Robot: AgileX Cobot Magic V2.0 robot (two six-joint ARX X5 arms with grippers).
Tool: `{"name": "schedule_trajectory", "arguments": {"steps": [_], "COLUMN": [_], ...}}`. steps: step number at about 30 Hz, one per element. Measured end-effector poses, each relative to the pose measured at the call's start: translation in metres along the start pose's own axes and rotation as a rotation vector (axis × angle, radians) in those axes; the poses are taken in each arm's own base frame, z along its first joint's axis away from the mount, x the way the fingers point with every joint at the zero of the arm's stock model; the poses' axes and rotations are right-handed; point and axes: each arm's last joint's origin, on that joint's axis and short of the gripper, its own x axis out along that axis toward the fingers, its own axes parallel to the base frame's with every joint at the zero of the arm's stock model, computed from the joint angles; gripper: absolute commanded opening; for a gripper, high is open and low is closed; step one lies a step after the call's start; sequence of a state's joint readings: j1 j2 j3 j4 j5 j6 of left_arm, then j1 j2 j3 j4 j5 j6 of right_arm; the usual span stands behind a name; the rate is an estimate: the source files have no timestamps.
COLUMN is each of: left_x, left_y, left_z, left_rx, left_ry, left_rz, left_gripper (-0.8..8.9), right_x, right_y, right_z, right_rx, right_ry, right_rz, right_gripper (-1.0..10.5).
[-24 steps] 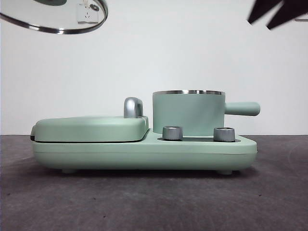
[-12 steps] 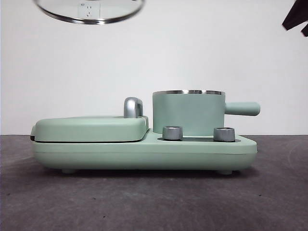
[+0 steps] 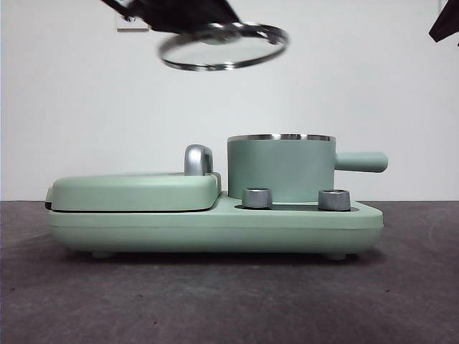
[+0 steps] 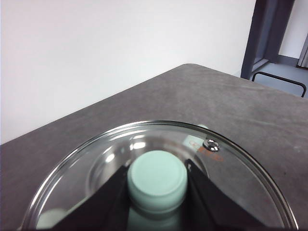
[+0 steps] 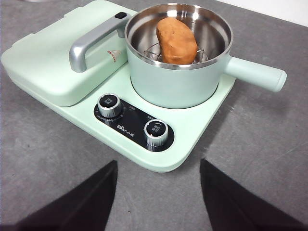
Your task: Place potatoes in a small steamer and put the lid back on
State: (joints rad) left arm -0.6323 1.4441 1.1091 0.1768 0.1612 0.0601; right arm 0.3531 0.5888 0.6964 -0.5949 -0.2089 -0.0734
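Even, soft indoor light fills all three views, with the white wall bright and nearly blown out in the front view while the dark table (image 3: pixel 229 301) keeps only a faint shadow under the cooker base (image 3: pixel 215 226). The lid (image 3: pixel 224 47) and the left gripper (image 3: pixel 176 13) holding it are smeared by motion blur there. Small glints sit on the glass in the left wrist view, and the pot (image 5: pixel 179 57) interior shows mild steel reflections, sharply focused.
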Motion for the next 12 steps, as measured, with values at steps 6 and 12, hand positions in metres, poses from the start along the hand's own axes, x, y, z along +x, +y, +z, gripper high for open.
{"name": "schedule_trajectory", "arguments": {"steps": [6, 12], "left_x": [0.050, 0.092], "left_y": [0.001, 0.007], "left_z": [0.005, 0.000], "left_rx": [0.006, 0.019], "left_ry": [0.008, 0.020], "left_rz": [-0.020, -0.021], "left_gripper": [0.14, 0.14], "right_x": [0.000, 0.000], "right_y": [0.000, 0.000], "right_z": [0.000, 0.001], "right_rx": [0.000, -0.001], "right_ry": [-0.001, -0.006], "right_rz": [0.000, 0.000], "right_gripper": [2.6, 2.6]}}
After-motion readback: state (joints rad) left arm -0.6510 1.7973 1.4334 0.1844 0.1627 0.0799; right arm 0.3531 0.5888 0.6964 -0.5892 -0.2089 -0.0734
